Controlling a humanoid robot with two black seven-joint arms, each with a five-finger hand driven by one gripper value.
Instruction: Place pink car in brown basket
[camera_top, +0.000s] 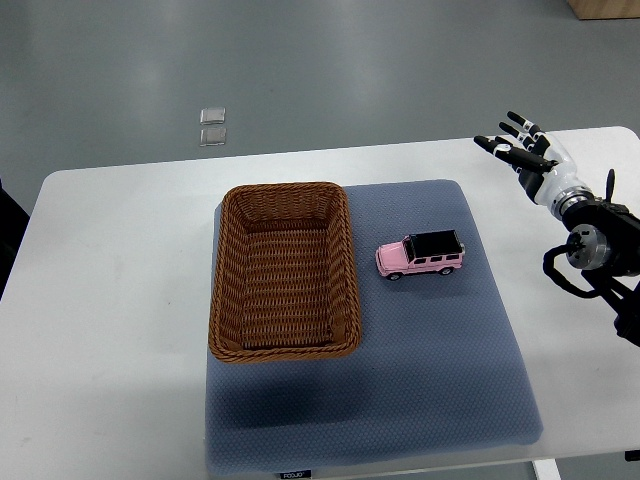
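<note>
Right hand (524, 150) spread wide, empty — pink car (421, 255) untouched

The right hand (525, 150) is white across the palm and back, with slim black fingers tipped and banded in white. A silvery metal wrist cuff joins it to a black forearm with round joint housings and looping black cables.

Blue mat (440, 350) lies on white table (110, 300).
</note>
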